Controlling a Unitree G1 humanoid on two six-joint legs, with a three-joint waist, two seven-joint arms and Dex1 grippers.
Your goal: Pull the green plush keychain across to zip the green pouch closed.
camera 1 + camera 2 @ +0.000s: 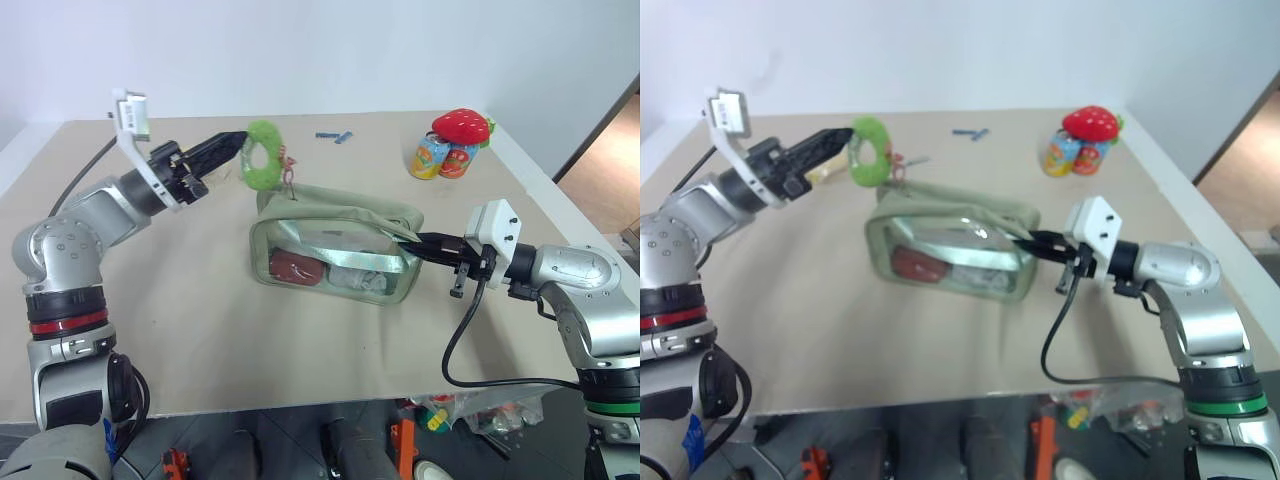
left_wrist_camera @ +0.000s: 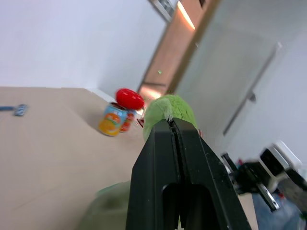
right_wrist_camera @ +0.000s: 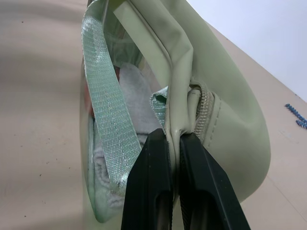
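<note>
- The right gripper point(image 1: 412, 240), a pair of black fingers on a silver arm, is pinching the near-right end of the pale sage-green fabric pouch with clear plastic window sides point(image 1: 335, 250); the right wrist view is showing the fingers clamped together on a fold of fabric just beside the zipper end, next to the woven green strap point(image 3: 108, 120).
- The pouch is sitting near the middle of the tan tabletop point(image 1: 200, 330), largest item there, with a red object and pale soft items showing through its window.
- The left gripper point(image 1: 238, 146) is closing tight on the small lime-green fuzzy ring keychain point(image 1: 263, 155), which is hanging above the far-left corner of the pouch on a pinkish-red clasp point(image 1: 289, 172).
- Judged step: the pull is in hand, one end anchored, the keychain gripped and raised. The top looks mostly drawn together, though I cannot tell how far the slider has run.
- Next move calls for keeping the clasp taut and in line with the zipper while the right side is holding firm; the pouch could lift or twist otherwise.
- Farther back, a red strawberry plush with green leaves point(image 1: 462, 124) is resting on two colourful cans point(image 1: 444, 157); a small blue item point(image 1: 334, 135) is lying beyond.
</note>
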